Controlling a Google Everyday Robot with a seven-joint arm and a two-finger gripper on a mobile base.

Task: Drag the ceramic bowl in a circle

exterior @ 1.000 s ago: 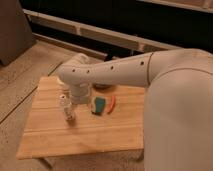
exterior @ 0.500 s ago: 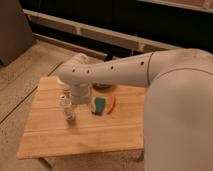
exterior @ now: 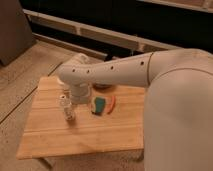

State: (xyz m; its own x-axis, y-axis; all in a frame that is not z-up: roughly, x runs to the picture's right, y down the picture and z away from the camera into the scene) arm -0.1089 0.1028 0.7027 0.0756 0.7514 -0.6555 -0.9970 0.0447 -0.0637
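Table: a pale wooden table (exterior: 85, 137) is standing on a speckled floor (exterior: 20, 75) and is being seen from above.
Arm: a thick white arm (exterior: 125, 72) is reaching in from 3 o'clock across the far half of the table, with its wrist bending downward over the left part.
Gripper: the gripper (exterior: 68, 112) is pointing down over the left part of the table, at about 9 o'clock from the table's middle.
Gripper's state: it is standing part open; whether it is holding anything cannot be told.
Ceramic bowl: the ceramic bowl (exterior: 102, 87) is showing only as a dark sliver under the arm, at about 12 o'clock from the table's middle. The arm is hiding the rest. It is sitting at about 2 o'clock from the gripper, apart from it.
Green and orange thing: a flat green and orange thing (exterior: 101, 104) is lying near the table's middle, just at 6 o'clock from the bowl and at 3 o'clock from the gripper.
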